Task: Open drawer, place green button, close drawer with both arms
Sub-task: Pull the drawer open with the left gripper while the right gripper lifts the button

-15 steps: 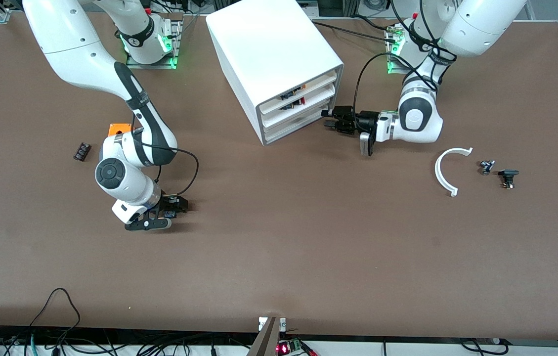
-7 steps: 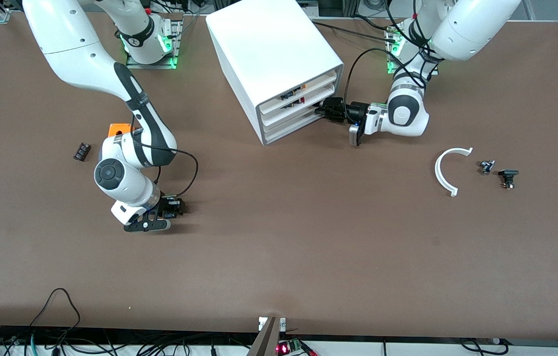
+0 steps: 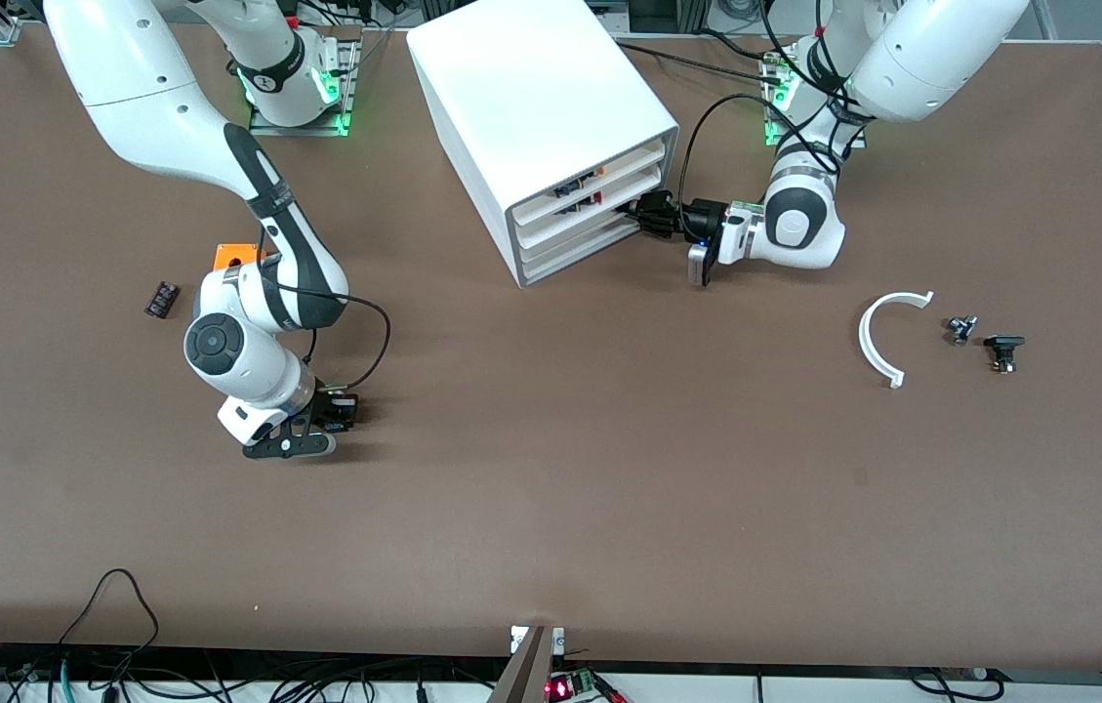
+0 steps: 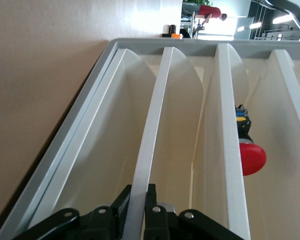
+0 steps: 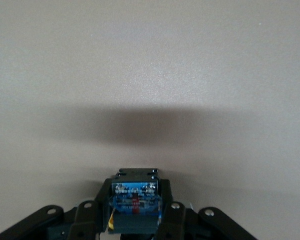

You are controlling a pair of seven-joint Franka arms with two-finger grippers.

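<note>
White cabinet (image 3: 541, 107) is sitting mid-table; upper two drawers are showing small dark parts and a red cap (image 4: 252, 159). Left gripper (image 3: 646, 213) is pinching the front edge of the second-lowest drawer (image 3: 578, 246), barely ajar. Right gripper (image 3: 336, 410) is clamping the button (image 5: 134, 197), bluish-black body showing, just above the table near the orange box (image 3: 236, 256).

Shut drawer (image 3: 578, 251); gripper-held button (image 5: 135, 200)
</note>
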